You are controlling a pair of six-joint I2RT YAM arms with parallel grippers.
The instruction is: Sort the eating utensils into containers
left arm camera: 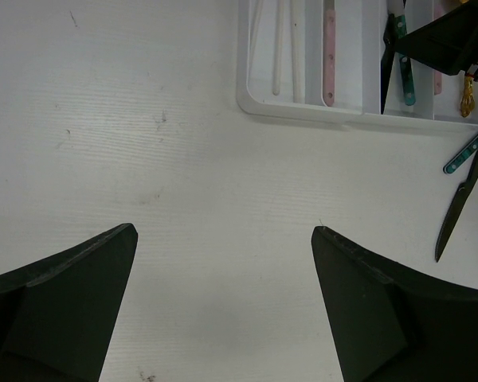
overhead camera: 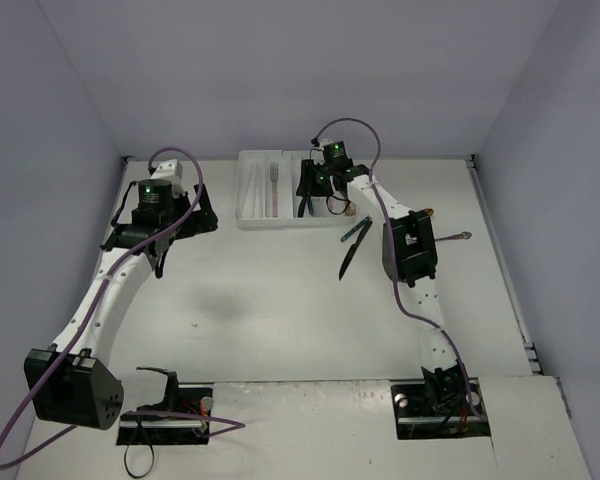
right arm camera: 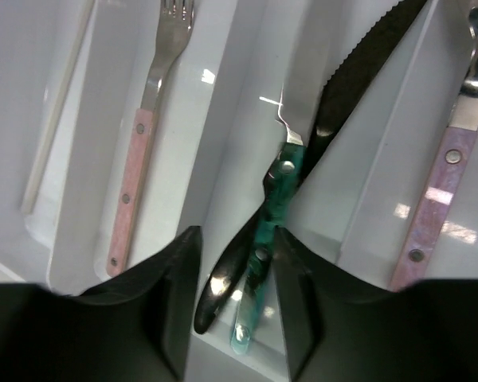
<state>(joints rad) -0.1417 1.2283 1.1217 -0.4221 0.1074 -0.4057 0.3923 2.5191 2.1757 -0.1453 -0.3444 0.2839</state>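
Note:
The white cutlery tray (overhead camera: 255, 190) stands at the back centre. My right gripper (overhead camera: 310, 200) hangs over its right part. In the right wrist view its jaws (right arm camera: 235, 294) are open astride two crossed knives in one compartment, a teal-handled one (right arm camera: 269, 231) and a black one (right arm camera: 358, 79). A pink-handled fork (right arm camera: 131, 191) lies one compartment to the left, and a pink-handled piece (right arm camera: 430, 223) lies one to the right. A black knife (overhead camera: 348, 255) and a teal-handled piece (overhead camera: 358, 230) lie on the table in front of the tray's right end. My left gripper (left arm camera: 223, 231) is open and empty over bare table.
A thin white stick (right arm camera: 52, 135) lies in the tray's leftmost compartment. A slim utensil (overhead camera: 458, 237) lies at the right beside my right arm, and a gold piece (overhead camera: 427, 212) shows behind that arm. The table's walls close in at the back, left and right.

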